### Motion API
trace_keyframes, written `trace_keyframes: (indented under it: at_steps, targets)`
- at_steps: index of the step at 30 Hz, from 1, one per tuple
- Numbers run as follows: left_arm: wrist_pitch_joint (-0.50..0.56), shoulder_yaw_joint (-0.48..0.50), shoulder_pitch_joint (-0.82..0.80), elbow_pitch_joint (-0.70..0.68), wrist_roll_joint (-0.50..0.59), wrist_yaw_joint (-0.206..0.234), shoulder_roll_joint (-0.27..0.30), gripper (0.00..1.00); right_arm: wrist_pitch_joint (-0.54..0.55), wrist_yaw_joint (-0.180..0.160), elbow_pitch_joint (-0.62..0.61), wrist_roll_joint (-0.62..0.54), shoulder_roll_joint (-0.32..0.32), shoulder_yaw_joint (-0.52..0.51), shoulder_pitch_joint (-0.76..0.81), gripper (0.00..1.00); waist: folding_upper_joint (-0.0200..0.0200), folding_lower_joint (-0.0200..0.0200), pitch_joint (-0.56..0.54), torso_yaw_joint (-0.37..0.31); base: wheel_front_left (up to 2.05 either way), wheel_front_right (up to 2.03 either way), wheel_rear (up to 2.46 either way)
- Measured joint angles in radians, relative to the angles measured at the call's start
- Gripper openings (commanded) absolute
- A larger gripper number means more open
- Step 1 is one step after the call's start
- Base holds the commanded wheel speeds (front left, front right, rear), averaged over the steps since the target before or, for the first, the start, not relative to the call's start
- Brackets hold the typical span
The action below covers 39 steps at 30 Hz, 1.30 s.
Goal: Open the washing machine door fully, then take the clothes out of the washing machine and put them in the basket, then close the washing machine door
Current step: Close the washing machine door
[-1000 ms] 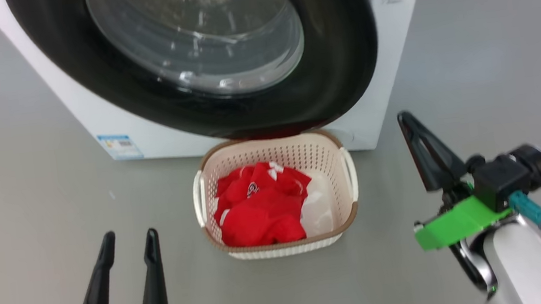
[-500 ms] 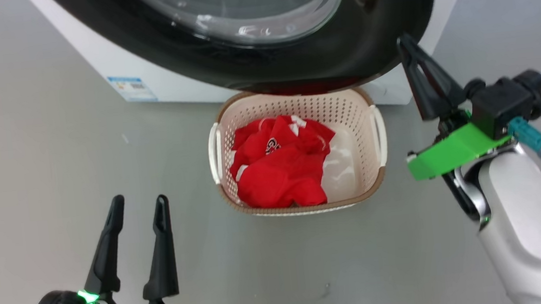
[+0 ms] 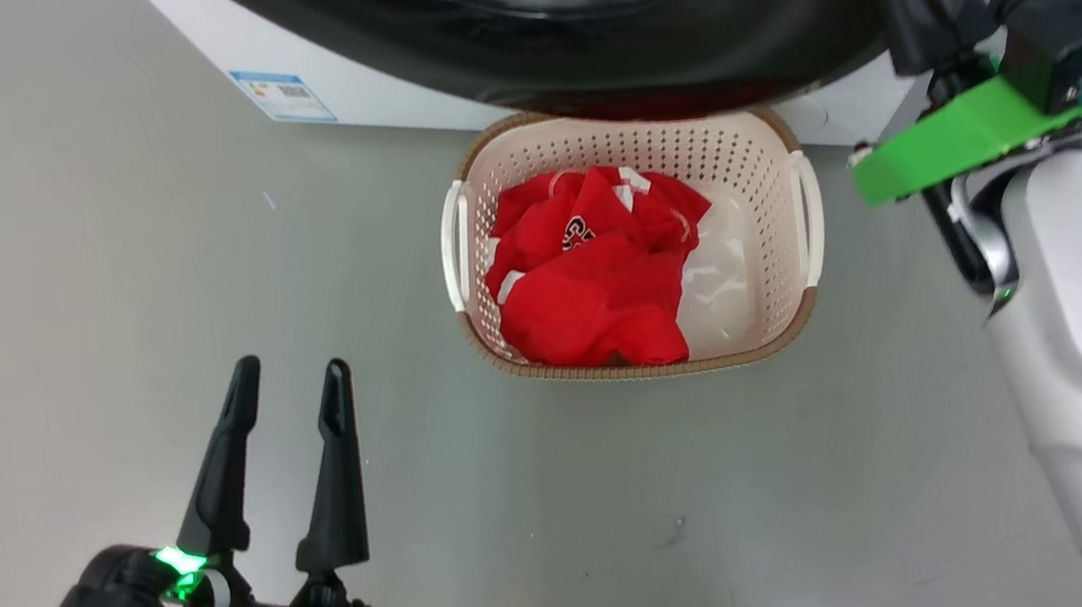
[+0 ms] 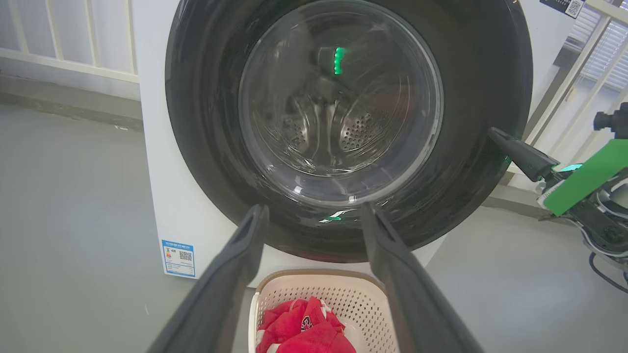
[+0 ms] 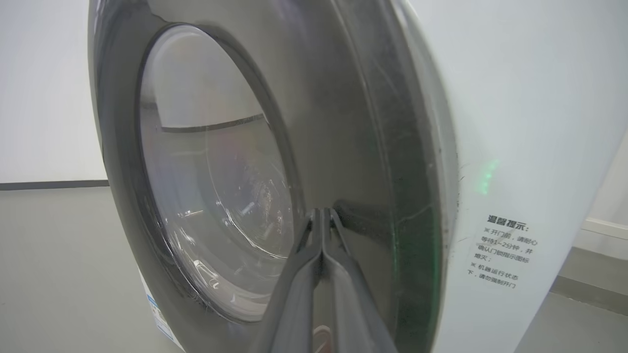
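Since the earlier frame the right gripper (image 5: 321,212) has come up from beside the basket (image 3: 644,137) to the right-hand part of the washing machine door (image 4: 471,98); the head camera has also tilted, so the whole scene sits differently. The washing machine (image 4: 157,171), white and boxy, stands on the grey floor (image 3: 97,290). Its round black door with the bulging glass window stands partly open, the steel drum visible through the glass. The basket stands on the floor directly below the door's lower edge and holds the clothes (image 3: 600,287), a crumpled red garment lying toward the basket's left side. The right gripper's fingers are pressed together on nothing, their tips over the door's black ring; contact cannot be told. The left gripper (image 3: 292,368) hangs low, left of the basket and apart from it, fingers spread and empty. A small blue sticker (image 3: 283,94) marks the machine's lower front.
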Motion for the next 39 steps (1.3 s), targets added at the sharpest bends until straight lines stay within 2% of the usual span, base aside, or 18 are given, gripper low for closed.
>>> trace_keyframes:
  at_steps: [12,19,32,39]
  targets:
    - [0.0,-0.015,-0.043,-0.002,-0.003,-0.001,-0.002,1.0,-0.001,0.0,0.111,-0.025,-0.04,-0.018,-0.179,0.0,0.0,0.0001,0.052,0.016,0.0,0.0,0.0]
    - [0.0,-0.025,-0.058,-0.001,-0.012,-0.002,-0.003,1.0,-0.005,0.014,0.157,-0.061,-0.053,-0.018,-0.252,0.0,0.0,0.0001,0.077,0.027,0.0,0.0,0.0]
    - [0.0,-0.023,-0.073,0.016,-0.019,-0.002,-0.003,1.0,-0.008,0.017,0.157,-0.07,-0.044,-0.021,-0.261,0.0,0.0,0.0,0.067,0.028,0.0,0.0,0.0]
    - [0.0,-0.02,-0.073,0.028,-0.016,-0.002,-0.003,1.0,-0.008,0.007,0.122,-0.024,-0.042,-0.007,-0.21,0.0,0.0,0.0001,0.038,0.006,0.0,0.0,0.0]
